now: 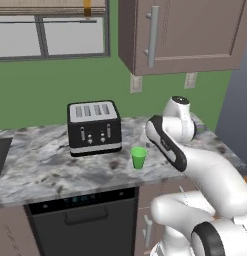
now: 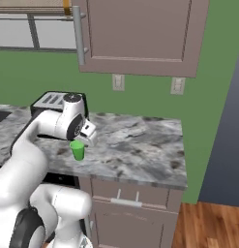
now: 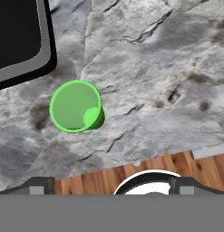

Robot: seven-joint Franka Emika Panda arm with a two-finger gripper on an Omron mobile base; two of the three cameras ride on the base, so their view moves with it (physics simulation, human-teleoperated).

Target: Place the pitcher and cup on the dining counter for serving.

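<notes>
Gripper [image 2: 88, 137] spread wide, empty, above cup [image 3: 75, 106] on marbled wall counter [image 3: 168, 59]. Best shifted sideways until centred over rim, then lowered straight, clear of toaster [image 1: 94, 127].

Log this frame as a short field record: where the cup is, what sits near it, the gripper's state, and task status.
cup: green cup, upright on the marbled wall counter, near its front edge
neighbour: black toaster, behind and to the cup's left in the left base view, apart from it
gripper: open, above the counter, holding nothing; cup left of centre in the hand view
below counter: dark oven front
task status: cup not yet picked up
</notes>
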